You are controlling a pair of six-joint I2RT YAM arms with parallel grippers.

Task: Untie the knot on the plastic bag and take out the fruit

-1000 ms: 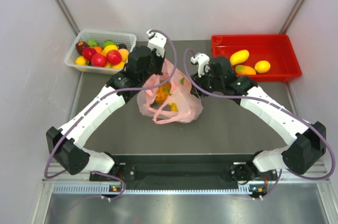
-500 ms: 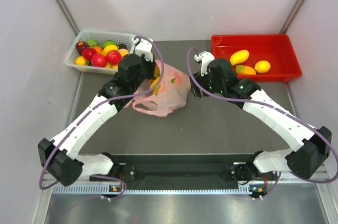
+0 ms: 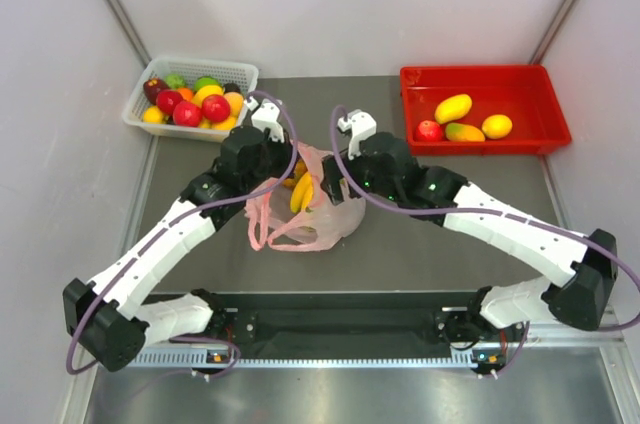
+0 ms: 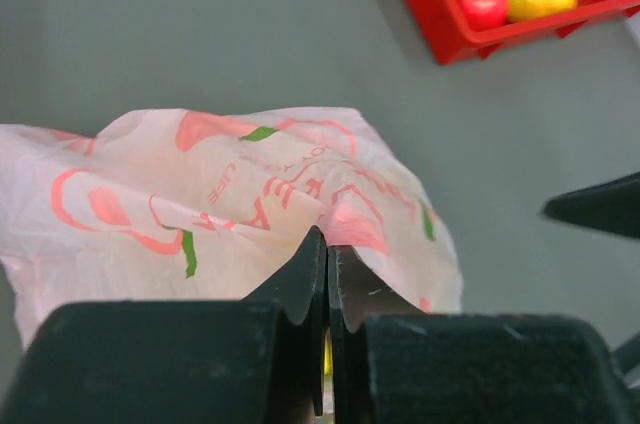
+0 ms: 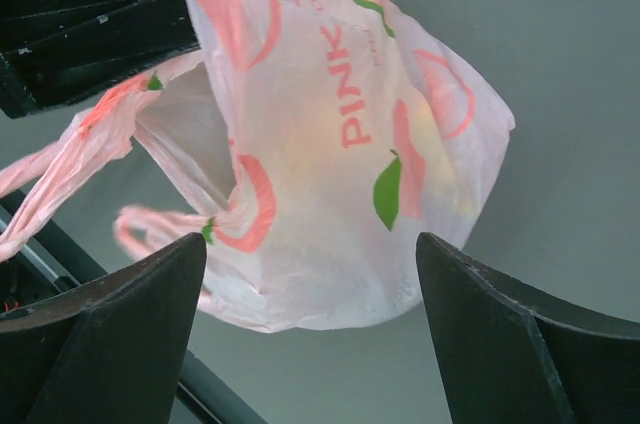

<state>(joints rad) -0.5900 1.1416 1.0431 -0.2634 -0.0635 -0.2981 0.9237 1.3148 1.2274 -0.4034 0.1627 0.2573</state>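
- The plastic bag slumped mid-surface, with bananas showing yellow inside.
- The left pincer, at the bag's 10 o'clock, was pressed together on a fold of pink film.
- The right pincer hung spread at its 2 o'clock, holding nothing.
- To my eye, the thin film could tear or slip from that pinch, and the right pincer might close on plastic rather than fruit.

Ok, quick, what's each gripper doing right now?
Left gripper: closed on the plastic bag.
Right gripper: open, holding nothing.
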